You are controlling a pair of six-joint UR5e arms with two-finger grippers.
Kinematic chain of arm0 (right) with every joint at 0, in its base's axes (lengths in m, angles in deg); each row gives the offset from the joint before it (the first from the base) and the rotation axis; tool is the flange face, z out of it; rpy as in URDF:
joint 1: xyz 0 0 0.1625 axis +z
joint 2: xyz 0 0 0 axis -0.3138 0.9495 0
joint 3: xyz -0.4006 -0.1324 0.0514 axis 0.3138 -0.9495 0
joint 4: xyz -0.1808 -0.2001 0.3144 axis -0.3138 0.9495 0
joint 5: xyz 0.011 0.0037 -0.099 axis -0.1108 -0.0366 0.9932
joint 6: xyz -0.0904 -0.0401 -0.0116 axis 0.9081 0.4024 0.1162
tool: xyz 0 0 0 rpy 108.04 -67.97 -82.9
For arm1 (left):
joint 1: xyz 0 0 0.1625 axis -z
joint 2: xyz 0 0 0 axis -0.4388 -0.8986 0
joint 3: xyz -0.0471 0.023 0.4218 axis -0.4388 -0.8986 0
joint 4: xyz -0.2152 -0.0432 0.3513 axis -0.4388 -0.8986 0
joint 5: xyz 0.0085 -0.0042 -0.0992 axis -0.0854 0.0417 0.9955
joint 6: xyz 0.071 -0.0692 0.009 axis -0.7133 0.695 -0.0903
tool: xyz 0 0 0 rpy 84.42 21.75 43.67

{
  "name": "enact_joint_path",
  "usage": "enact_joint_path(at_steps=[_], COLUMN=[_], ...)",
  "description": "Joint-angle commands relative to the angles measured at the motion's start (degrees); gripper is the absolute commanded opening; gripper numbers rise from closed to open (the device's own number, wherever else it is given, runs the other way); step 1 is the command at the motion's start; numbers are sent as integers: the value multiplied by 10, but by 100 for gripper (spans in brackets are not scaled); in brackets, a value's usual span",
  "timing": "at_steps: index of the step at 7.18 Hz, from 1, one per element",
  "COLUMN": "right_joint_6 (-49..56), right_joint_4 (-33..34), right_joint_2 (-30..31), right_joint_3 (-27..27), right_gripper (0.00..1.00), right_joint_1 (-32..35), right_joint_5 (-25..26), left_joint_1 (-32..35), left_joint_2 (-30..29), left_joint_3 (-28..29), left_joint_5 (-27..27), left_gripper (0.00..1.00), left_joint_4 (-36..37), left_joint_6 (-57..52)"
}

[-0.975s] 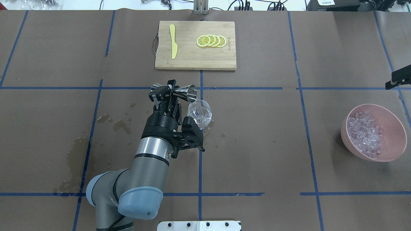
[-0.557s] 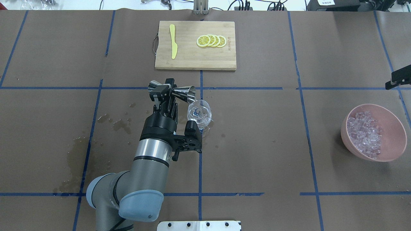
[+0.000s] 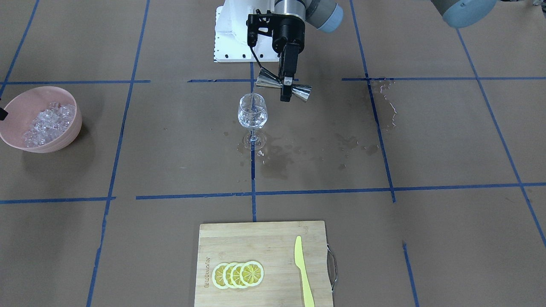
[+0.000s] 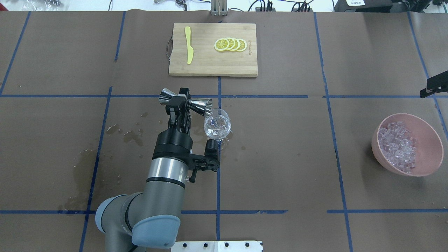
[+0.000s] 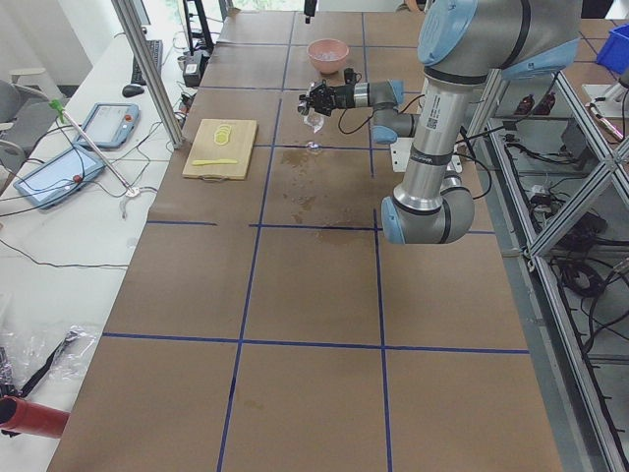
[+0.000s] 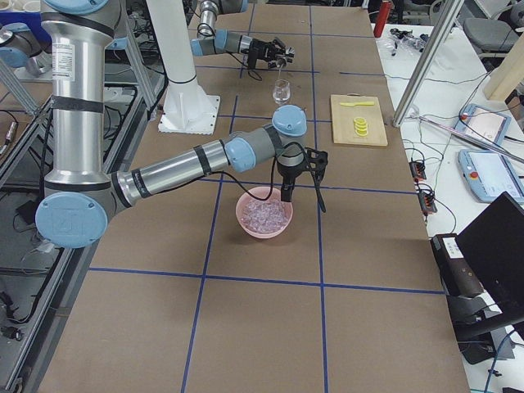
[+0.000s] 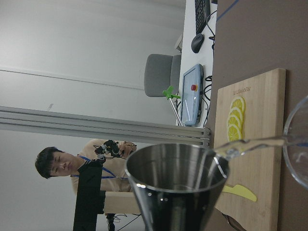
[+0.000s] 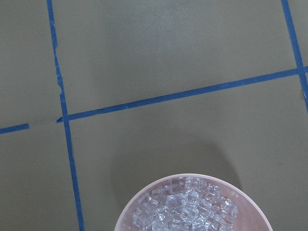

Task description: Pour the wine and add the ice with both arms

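On the left of your overhead view, damp patches [image 4: 131,134] darken the brown table cover beside the left arm [image 4: 164,182]. That arm reaches forward, and its left gripper [image 4: 182,96] is clamped narrowly on the waist of a steel jigger [image 4: 201,104], which is tipped onto its side with its wider mouth towards the stemmed glass [image 4: 217,126]. From the left wrist camera you can see the wine [image 7: 250,143] running off the jigger's lip in a thin clear stream that reaches the rim of the glass. The glass stands upright on a blue tape line, just beside the gripper, with clear liquid in its bowl. Further back, near mid-table, a wooden cutting board [image 4: 213,66] carries a yellow knife [image 4: 189,45] on its left part and a row of overlapping lemon slices [image 4: 231,44] on its right. Far to the right, well apart from the glass, the ice [image 4: 399,147] lies heaped in a pink bowl [image 4: 428,140]. The right gripper [image 6: 284,190] hangs over that bowl on the right arm [image 6: 196,160]. You cannot tell from these views whether its fingers are spread or closed.
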Motion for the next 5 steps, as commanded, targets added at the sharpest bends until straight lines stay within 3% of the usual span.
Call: enact_joint_path(at_steps=[1,4,5], right_joint_6=[0,1,1], right_joint_4=[0,0,0], right_joint_2=[0,0,0], right_joint_3=[-1,0,0], right_gripper=[100,100,100], right_joint_1=[0,0,0], right_joint_5=[0,0,0], left_joint_1=[-3,-4,-4], left_joint_2=[0,-4,-4], left_joint_3=[0,-2,-2], left_joint_5=[-6,-5,-4], left_gripper=[0,0,0], left_joint_4=[0,-7,-47], left_joint_6=[-35,-31,-27])
